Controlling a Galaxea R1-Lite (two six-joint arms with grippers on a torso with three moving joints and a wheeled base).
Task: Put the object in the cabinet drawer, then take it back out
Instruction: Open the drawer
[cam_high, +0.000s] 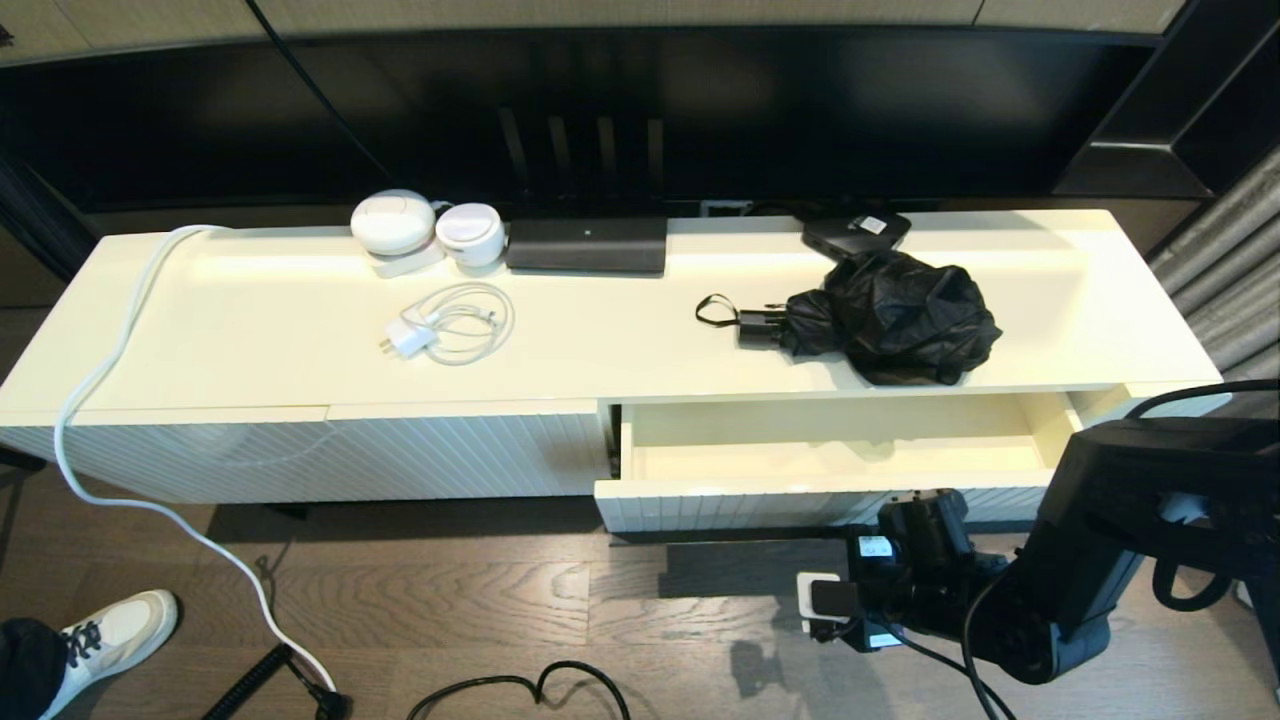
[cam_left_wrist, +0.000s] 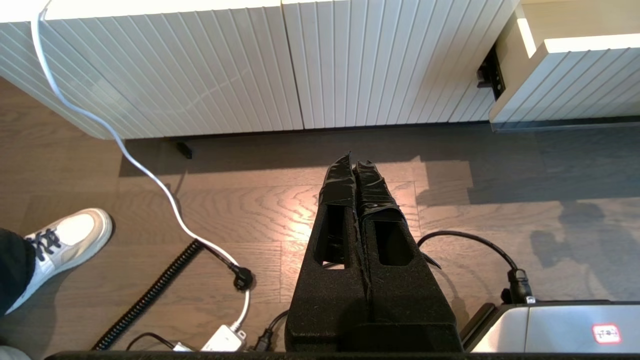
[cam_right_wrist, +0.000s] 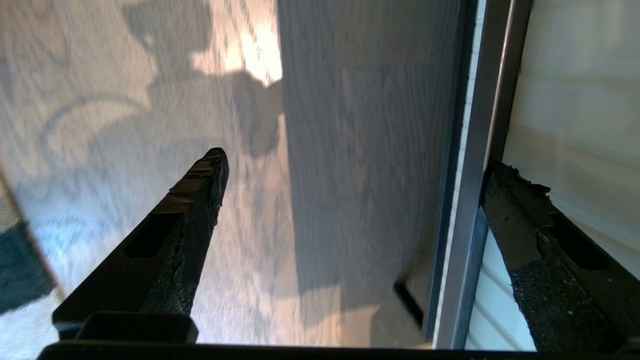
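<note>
The black folding umbrella (cam_high: 890, 315) lies on the cabinet top at the right, its handle and wrist loop (cam_high: 715, 310) pointing left. Just below it the cabinet drawer (cam_high: 840, 465) stands pulled out, its cream inside bare. My right gripper (cam_high: 915, 502) is low at the drawer's fluted front. In the right wrist view this gripper (cam_right_wrist: 355, 162) is open wide, with the dark trim along the drawer front's bottom edge between the fingers, close beside one fingertip (cam_right_wrist: 505, 200). My left gripper (cam_left_wrist: 355, 162) is shut on nothing, hanging above the floor before the closed fluted panel (cam_left_wrist: 225, 65).
On the cabinet top stand two white round devices (cam_high: 395, 222), a long black device (cam_high: 587, 243), a flat black box with a white label (cam_high: 855, 232) and a coiled white charger (cam_high: 450, 325). A white cable (cam_high: 100, 380) drapes off the left end. A shoe (cam_high: 120, 630) and cables lie on the floor.
</note>
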